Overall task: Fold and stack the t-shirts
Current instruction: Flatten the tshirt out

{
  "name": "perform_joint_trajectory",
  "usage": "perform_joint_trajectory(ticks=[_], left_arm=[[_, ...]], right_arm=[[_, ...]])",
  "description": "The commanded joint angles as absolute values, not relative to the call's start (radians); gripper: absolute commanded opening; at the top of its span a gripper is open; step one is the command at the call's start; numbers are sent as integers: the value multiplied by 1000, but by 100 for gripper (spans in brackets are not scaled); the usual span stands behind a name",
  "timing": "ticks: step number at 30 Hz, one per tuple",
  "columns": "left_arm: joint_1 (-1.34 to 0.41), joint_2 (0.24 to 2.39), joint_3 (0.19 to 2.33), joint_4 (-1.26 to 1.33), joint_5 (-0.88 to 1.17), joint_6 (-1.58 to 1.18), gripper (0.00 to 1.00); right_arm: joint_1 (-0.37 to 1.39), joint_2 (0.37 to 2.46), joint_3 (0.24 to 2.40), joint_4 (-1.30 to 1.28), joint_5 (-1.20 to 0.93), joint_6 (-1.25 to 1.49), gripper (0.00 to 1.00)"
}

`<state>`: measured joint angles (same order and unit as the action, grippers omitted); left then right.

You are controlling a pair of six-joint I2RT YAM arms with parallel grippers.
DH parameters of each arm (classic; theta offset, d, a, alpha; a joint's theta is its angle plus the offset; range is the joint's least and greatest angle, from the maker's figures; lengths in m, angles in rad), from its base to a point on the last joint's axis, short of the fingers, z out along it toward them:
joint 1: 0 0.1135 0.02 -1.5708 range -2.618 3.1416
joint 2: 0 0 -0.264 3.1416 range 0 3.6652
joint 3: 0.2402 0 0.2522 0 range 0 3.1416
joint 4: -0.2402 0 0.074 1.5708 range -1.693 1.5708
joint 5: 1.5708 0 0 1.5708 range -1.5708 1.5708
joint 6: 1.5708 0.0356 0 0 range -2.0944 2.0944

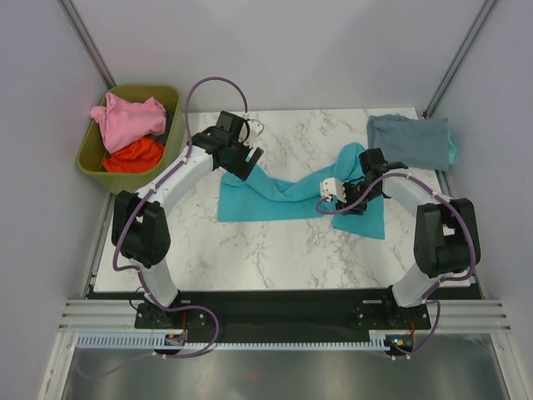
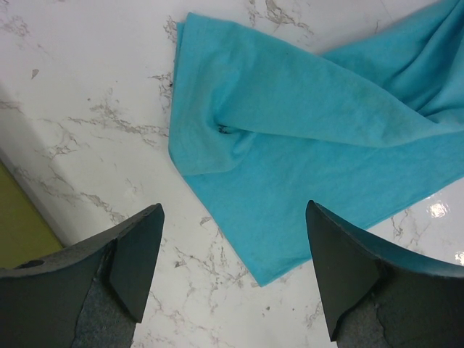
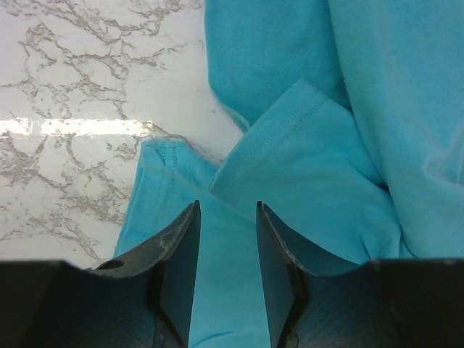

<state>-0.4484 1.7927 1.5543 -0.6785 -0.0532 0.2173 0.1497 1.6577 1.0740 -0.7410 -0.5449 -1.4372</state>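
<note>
Right gripper (image 3: 226, 210), jaws narrowly apart, is straddling the teal t-shirt (image 3: 319, 159); we're aiming for both layers; left gripper (image 2: 233, 210) is gaping at ten o'clock.

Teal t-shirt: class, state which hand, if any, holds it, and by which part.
Left hand: open, holding nothing. Right hand: over the teal t-shirt by a sleeve hem; grip cannot be told.

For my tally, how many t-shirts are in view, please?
6: teal shirt mid-table, grey-blue shirt with a teal one under it at far right corner, pink shirt, orange-red shirt and dark grey shirt in the bin; more may hide there.
</note>
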Motion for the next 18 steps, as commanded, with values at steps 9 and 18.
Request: perform_joint_trajectory(ticks=[9, 18], left_arm=[[-451, 1787, 1559, -646, -77, 198, 87], [-451, 1787, 1551, -643, -83, 201, 87]], right_arm=[[172, 1700, 1115, -772, -555, -1463, 44], [189, 1761, 1178, -761, -542, -1431, 19]])
